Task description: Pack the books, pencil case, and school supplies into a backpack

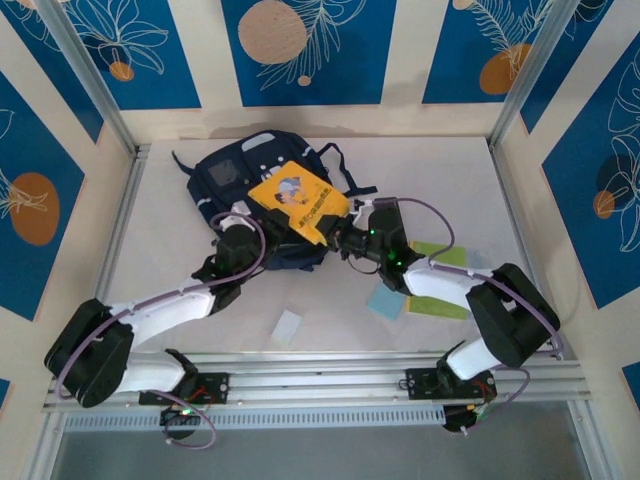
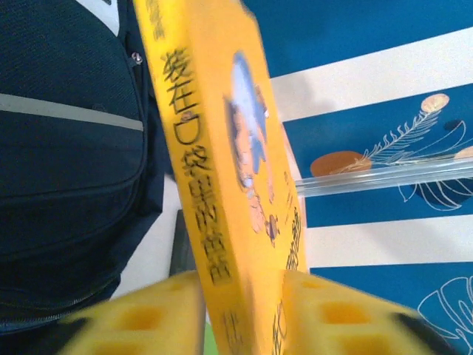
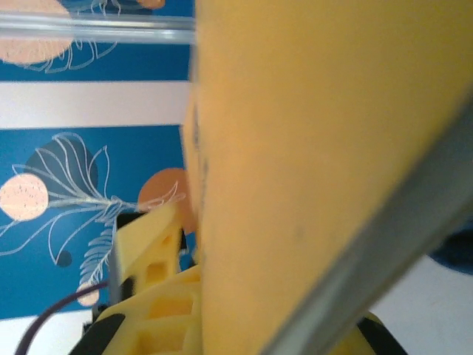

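Observation:
The yellow-orange book (image 1: 298,200) with the cartoon cover hangs tilted over the navy backpack (image 1: 222,176), which lies at the back of the table. My right gripper (image 1: 337,238) is shut on the book's right corner; in the right wrist view the cover (image 3: 310,148) presses against my yellow fingers (image 3: 151,255). My left gripper (image 1: 268,228) straddles the book's lower left edge with its jaws apart; a gap shows beside the left finger (image 2: 159,314). The lime green book (image 1: 437,307) lies under my right forearm. A light-blue pad (image 1: 385,300) and a white piece (image 1: 287,327) lie on the table. The pencil case is hidden.
Metal frame posts (image 1: 90,80) and patterned blue walls (image 1: 305,45) enclose the table on three sides. A rail (image 1: 330,375) carrying both arm bases runs along the near edge. Bare table (image 1: 170,230) lies to the left of the backpack.

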Controlling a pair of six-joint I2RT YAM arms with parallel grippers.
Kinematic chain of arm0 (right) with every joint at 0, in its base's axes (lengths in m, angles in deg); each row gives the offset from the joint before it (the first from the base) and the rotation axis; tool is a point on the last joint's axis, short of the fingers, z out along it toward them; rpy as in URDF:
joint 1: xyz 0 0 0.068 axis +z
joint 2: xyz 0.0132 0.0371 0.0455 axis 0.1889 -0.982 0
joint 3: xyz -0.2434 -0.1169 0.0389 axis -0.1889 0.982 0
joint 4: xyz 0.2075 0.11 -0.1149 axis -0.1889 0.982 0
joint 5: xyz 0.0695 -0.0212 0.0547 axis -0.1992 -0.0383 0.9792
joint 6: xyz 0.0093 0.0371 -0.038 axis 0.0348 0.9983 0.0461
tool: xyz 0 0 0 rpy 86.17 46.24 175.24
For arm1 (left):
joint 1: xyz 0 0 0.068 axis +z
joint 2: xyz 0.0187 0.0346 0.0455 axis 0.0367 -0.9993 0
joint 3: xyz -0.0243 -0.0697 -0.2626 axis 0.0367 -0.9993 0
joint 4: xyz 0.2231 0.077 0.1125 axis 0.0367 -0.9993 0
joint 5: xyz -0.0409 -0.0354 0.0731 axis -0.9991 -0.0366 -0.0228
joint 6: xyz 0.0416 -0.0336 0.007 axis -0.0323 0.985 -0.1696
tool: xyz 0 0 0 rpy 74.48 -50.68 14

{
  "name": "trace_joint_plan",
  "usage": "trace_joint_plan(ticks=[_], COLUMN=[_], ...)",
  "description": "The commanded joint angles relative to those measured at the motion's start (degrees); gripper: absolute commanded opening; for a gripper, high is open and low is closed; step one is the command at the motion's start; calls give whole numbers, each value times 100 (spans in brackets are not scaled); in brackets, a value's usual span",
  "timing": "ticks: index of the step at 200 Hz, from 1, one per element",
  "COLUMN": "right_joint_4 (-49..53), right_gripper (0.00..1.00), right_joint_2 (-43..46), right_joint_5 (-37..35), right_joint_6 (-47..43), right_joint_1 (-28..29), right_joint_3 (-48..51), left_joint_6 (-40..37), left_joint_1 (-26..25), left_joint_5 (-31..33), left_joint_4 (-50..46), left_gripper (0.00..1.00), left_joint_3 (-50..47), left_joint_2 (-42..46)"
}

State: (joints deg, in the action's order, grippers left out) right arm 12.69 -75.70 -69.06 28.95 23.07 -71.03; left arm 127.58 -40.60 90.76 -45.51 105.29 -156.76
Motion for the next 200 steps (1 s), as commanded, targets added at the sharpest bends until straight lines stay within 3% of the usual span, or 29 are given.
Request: trace_joint_plan(ticks=[1, 13, 43, 93, 127, 146, 200], right_joint_4=[675, 1071, 2285, 3792, 4423, 4638, 4937], right_gripper=[0, 0, 0, 0, 0, 0, 0], right_joint_2=[378, 553, 988, 1238, 1431, 1632, 2239], right_joint_5=[-179, -33, 240, 942, 1229, 1173, 1031], right_joint_6=[-657, -912, -1701, -2826, -3349, -3558, -3676], right_joint_1=[-499, -753, -1345, -2148, -2488, -2551, -2895], right_joint_3=[-240, -290, -502, -865, -872, -766, -374], left_joint_6=[-803, -1453, -3422, -5923, -6784, -7017, -7494], left_joint_1=[15, 81, 241, 370, 414, 452, 753], left_joint_5=[-253, -288, -143, 87, -146, 43, -683], left_joint_4=[-693, -1453, -2855, -3962, -4720, -5295, -6451], left_gripper=[67, 73, 72, 72, 75, 78, 80], left_joint_3=[90, 343, 1149, 2668, 3894, 4592, 5699], left_joint_2=[334, 426, 302, -1285, -2617, -3242, -4415])
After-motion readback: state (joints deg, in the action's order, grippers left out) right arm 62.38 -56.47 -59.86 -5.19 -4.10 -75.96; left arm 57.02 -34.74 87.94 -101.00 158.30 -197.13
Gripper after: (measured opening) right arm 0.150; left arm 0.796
